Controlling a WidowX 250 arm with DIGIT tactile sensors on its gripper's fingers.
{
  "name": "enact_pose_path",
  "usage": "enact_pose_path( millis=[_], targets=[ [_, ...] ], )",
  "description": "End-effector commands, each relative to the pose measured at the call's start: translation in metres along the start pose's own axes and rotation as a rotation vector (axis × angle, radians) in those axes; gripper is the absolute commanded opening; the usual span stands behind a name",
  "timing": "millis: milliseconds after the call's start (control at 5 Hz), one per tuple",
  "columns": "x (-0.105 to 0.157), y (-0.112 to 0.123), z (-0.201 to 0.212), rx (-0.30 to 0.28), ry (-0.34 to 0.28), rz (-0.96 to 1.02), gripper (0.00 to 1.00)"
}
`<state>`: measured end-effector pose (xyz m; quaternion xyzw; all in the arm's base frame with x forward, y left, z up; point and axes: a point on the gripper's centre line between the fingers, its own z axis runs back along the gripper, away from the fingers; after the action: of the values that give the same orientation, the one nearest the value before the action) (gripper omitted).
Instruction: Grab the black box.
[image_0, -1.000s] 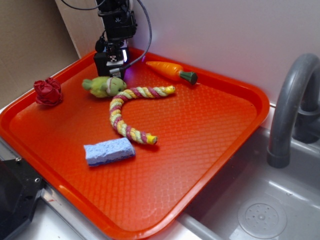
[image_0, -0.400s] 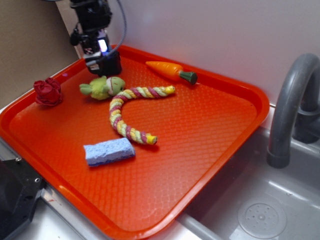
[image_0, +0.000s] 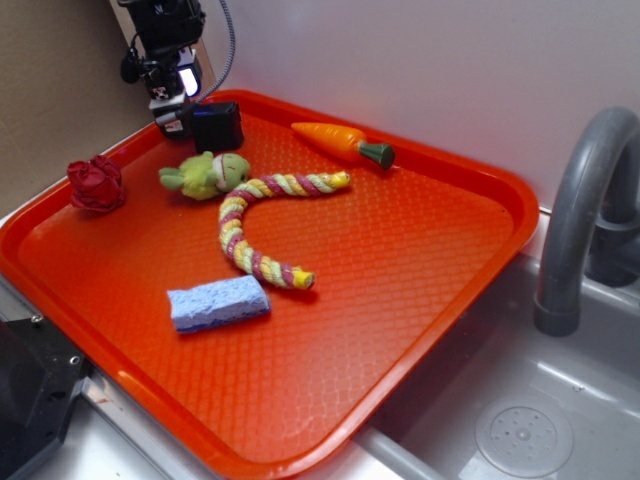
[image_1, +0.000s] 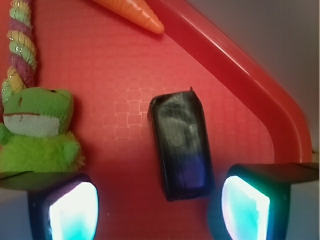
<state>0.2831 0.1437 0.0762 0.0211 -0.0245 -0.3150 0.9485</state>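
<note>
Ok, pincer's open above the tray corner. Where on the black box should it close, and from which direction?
Come straight down on the black box and close across its two long side faces, around the middle. In the wrist view it lies flat on the red tray, longer than it is wide, and the open pincer already straddles its narrow width. The frog toy sits clear.

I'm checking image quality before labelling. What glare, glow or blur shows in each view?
Wrist view: the gripper fingertip pads glow blown-out cyan-white, casting a bluish tint on the small glossy black box; the whole frame is soft. Exterior view: evenly lit, mild sheen on the orange plastic tray, slightly soft.
</note>
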Motion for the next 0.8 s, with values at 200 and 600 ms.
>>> enact_pose_path(
  millis=[200,600],
  targets=[
    [0.027,0.014,-0.025,0.037,0.029,-0.025,1.00],
    [0.032,0.004,-0.027,0.008,0.019,-0.012,0.00]
  ],
)
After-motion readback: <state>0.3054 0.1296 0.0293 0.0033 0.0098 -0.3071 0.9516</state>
